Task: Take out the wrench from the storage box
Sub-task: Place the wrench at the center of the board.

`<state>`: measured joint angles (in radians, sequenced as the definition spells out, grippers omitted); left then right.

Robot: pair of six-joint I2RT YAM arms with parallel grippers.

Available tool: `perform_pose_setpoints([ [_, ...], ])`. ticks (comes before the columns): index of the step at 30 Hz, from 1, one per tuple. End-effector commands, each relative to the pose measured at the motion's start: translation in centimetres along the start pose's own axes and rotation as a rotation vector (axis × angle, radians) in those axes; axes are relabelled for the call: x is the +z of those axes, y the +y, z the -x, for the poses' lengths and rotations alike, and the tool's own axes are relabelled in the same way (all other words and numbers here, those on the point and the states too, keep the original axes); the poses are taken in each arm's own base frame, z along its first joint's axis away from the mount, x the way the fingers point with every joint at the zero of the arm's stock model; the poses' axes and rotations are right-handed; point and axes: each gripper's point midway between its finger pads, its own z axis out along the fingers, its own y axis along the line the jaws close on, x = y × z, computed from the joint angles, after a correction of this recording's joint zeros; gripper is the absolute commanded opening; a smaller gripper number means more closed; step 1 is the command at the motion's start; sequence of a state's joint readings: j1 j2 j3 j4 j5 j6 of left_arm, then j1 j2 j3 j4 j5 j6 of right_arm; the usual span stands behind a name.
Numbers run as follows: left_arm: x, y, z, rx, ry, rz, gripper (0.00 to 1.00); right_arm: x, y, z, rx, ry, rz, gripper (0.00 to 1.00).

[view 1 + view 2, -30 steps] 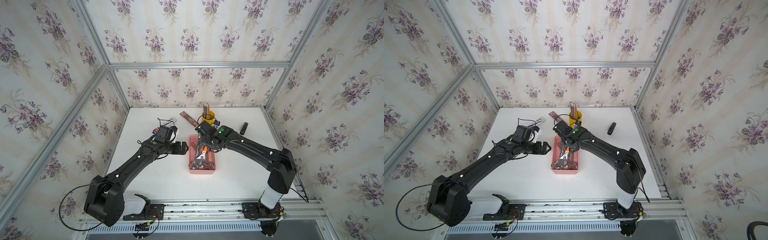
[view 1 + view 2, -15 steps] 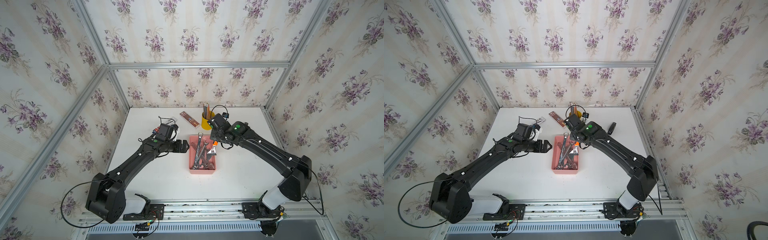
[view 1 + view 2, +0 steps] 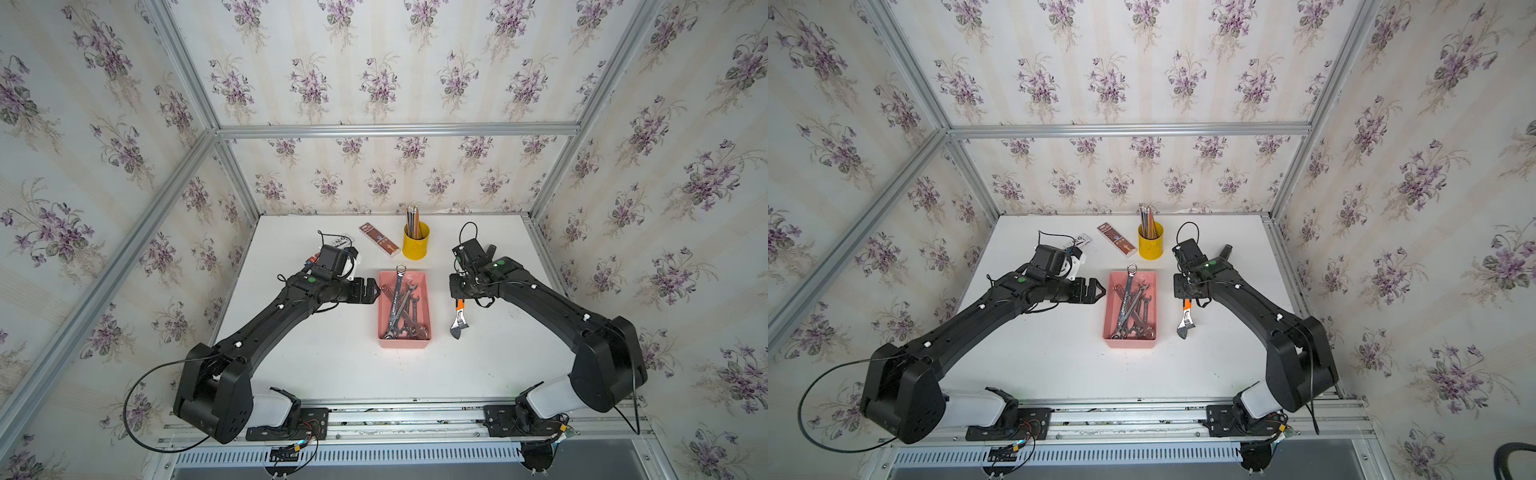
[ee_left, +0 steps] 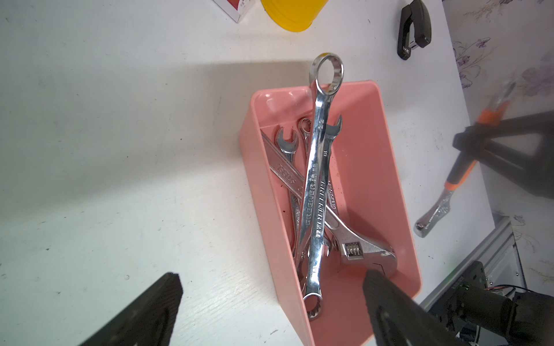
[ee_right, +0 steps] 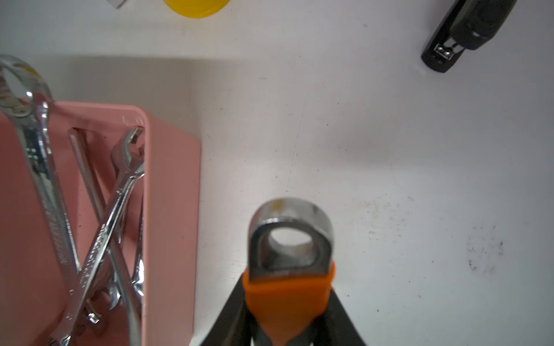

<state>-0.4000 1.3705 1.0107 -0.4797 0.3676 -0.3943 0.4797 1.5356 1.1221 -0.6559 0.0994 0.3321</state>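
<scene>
The pink storage box [image 3: 422,283] [image 3: 1152,286] lies mid-table with several chrome wrenches [image 3: 398,305] [image 4: 317,185] piled in it. One ring end pokes over its far rim. My right gripper [image 3: 459,299] [image 5: 289,302] is shut on the orange handle of an adjustable wrench [image 3: 457,320] [image 3: 1185,318] [image 5: 290,239]. That wrench is outside the box, just right of it, its steel head pointing to the table's front. My left gripper [image 3: 376,291] [image 4: 272,280] stands open at the box's left wall, one finger over the table and one over the box [image 4: 374,167].
A yellow cup of pencils [image 3: 415,245] and a brown packet [image 3: 379,239] stand behind the box. A black stapler [image 4: 413,27] [image 5: 467,27] lies at the back right, behind my right wrist. Small items [image 3: 340,241] sit behind the left wrist.
My right gripper has lifted the orange-handled wrench out of the box and carried it to the right, beside the box. The left arm has barely moved.
</scene>
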Motion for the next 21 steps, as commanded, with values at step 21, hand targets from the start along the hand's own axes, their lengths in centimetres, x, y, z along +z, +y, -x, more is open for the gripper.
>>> perform_pose_setpoints([
  [21, -0.2, 0.4, -1.0, -0.007, 0.025, 0.013, 0.99, 9.7, -0.2, 0.6, 0.022, 0.077, 0.046, 0.17],
])
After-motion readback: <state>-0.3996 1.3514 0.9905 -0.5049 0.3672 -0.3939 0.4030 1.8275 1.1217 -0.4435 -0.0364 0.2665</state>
